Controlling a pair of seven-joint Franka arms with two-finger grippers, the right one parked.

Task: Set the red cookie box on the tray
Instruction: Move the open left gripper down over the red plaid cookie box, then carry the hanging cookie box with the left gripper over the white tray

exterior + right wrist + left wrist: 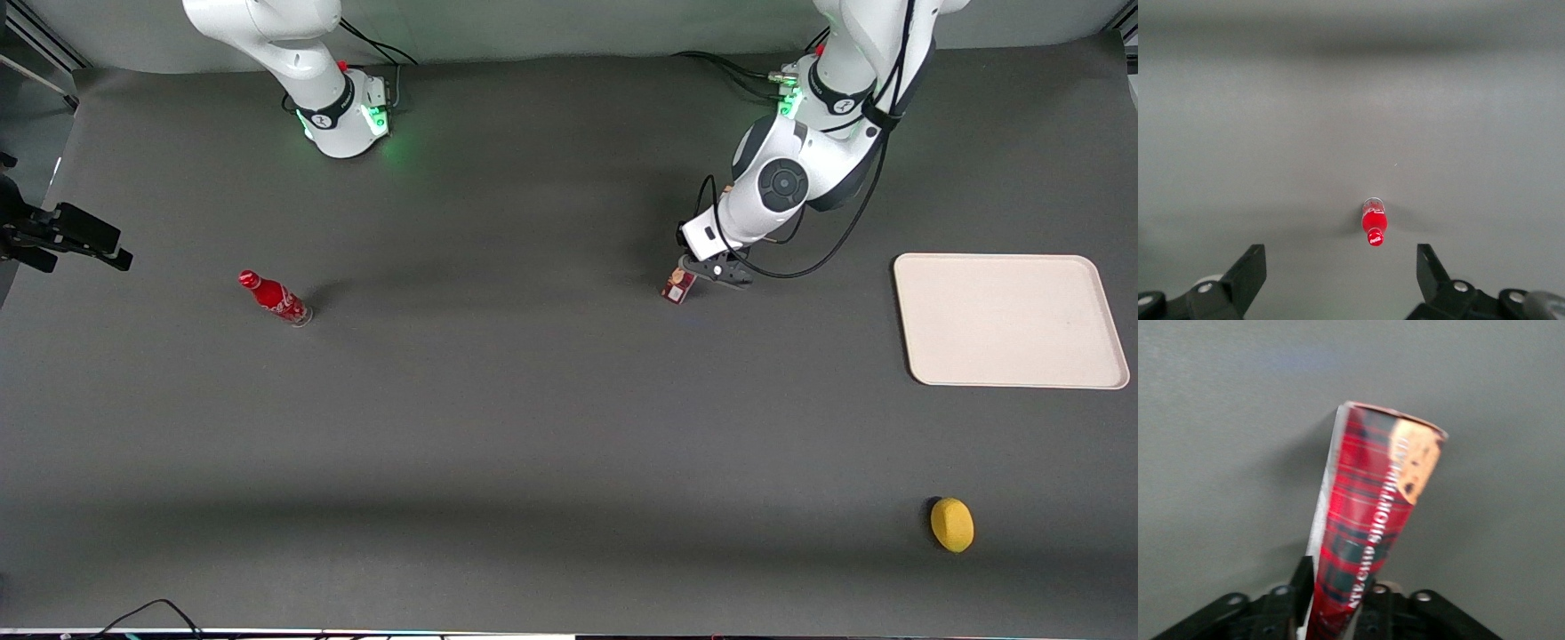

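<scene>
My left gripper (692, 274) is shut on the red cookie box (678, 285), a thin dark-red plaid carton with a cookie picture. It holds the box on edge near the middle of the table, close over the grey mat. In the left wrist view the black fingers (1301, 581) clamp one end of the box (1371, 513), and its other end points away toward the mat. The cream-white tray (1009, 320) lies flat and bare toward the working arm's end of the table, well apart from the box.
A small red bottle (274, 298) lies toward the parked arm's end, also in the right wrist view as the bottle (1373, 225). A yellow lemon-shaped object (951, 524) sits nearer the front camera than the tray. The parked arm's black gripper juts in at the table's edge.
</scene>
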